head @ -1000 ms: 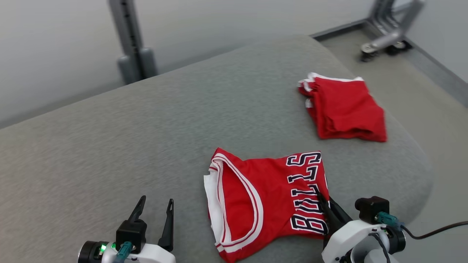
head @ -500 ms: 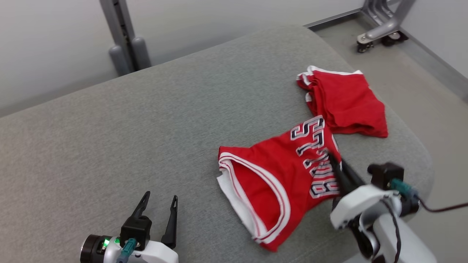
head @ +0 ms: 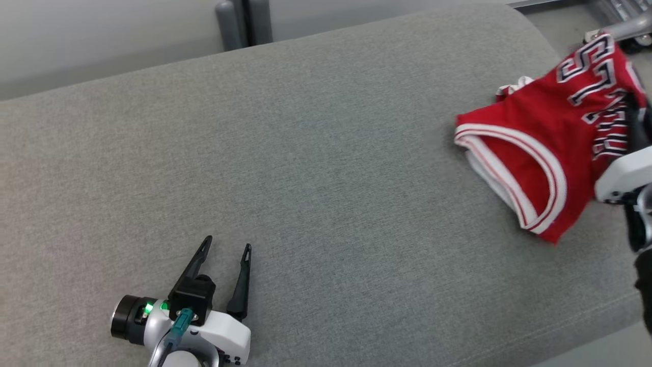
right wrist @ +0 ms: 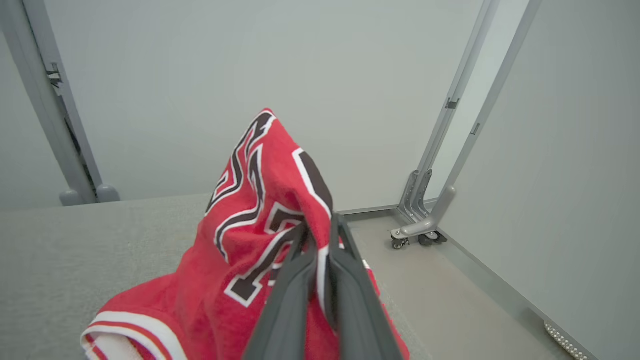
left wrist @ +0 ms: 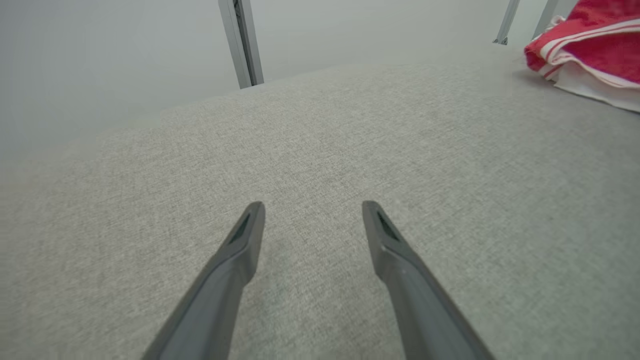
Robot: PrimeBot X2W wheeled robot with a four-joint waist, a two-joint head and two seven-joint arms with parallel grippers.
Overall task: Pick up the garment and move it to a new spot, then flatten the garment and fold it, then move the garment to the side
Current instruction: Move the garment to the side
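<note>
A red basketball jersey with white trim and white-outlined dark lettering (head: 540,132) sits at the far right end of a wide grey fabric cushion (head: 305,153). Its lettered edge is lifted clear of the surface, while the white-banded armhole part lies down on the cushion. The right gripper (right wrist: 320,225) has its two dark fingers pressed almost together on a fold of the lettered cloth, which rises in a peak above the fingertips and drapes down to their left in the right wrist view. A small bunch of white-edged red cloth (head: 514,84) shows just behind the jersey's upper edge. The left gripper (head: 228,242) hangs low over the cushion near the lower left of the head view, well apart from the jersey, its fingers spread with bare grey fabric between them. Beyond the cushion stand a grey metal post (head: 244,20) against the pale wall and a castor-footed metal frame (right wrist: 425,230) on the floor.
</note>
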